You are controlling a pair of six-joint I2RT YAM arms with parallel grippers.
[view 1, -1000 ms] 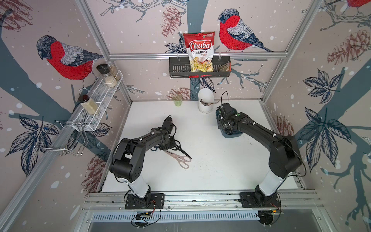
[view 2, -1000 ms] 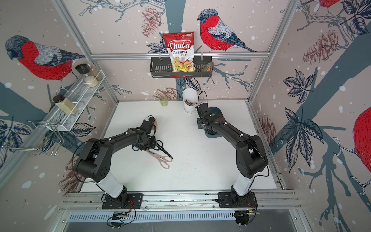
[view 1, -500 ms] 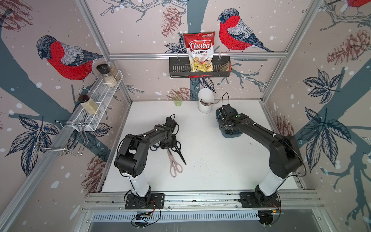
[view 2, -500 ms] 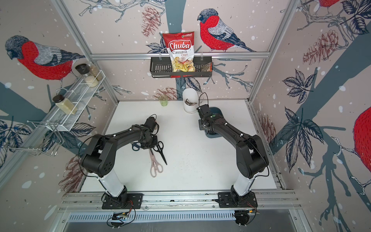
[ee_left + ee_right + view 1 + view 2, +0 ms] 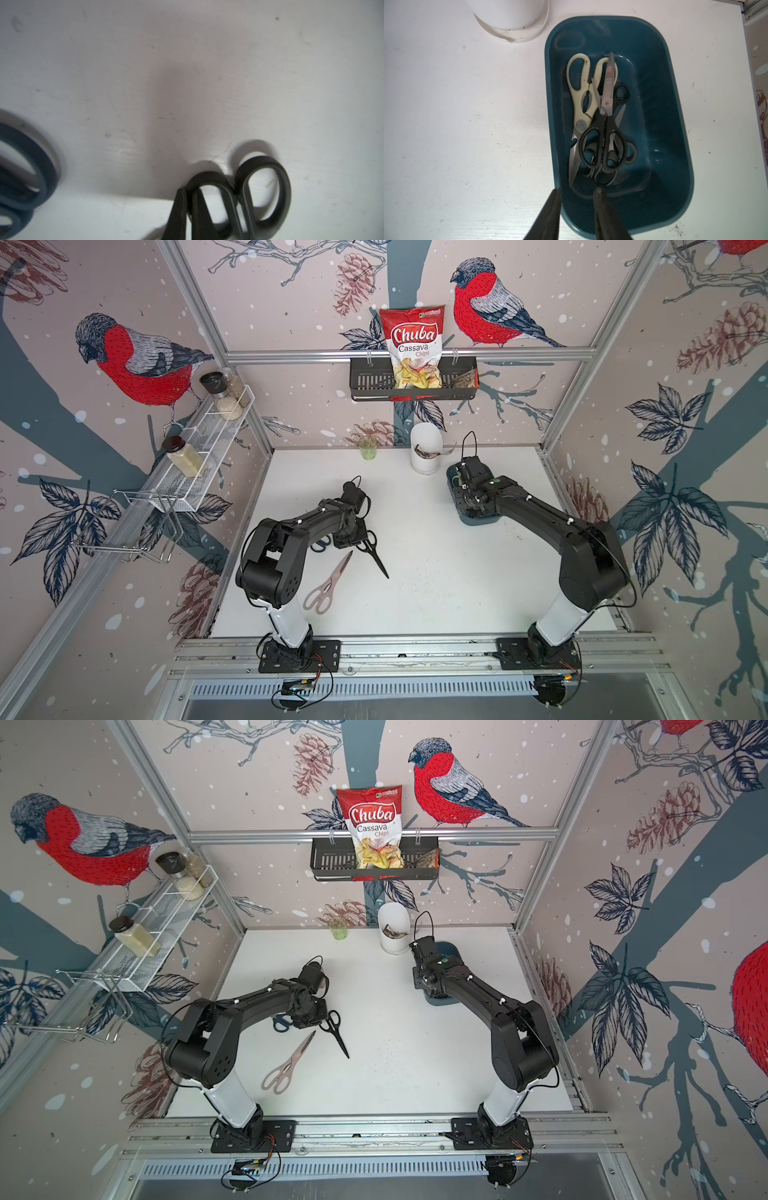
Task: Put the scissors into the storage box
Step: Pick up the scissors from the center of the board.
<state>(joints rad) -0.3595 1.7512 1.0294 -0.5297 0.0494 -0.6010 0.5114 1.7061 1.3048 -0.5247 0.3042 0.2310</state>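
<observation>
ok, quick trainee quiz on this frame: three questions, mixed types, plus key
1. The left gripper is shut on which pair? A pink shears; B black scissors; C blue scissors.
2. True or false: the cream shears lie in the box.
3. Fill in: ___ pairs show outside the box.

Key: 1 B; 2 true; 3 three.

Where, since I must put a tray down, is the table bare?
Bare: the table's middle between the black scissors and the storage box, and forward to the front rail. Crowded: around the left gripper, and by the white holder.
</observation>
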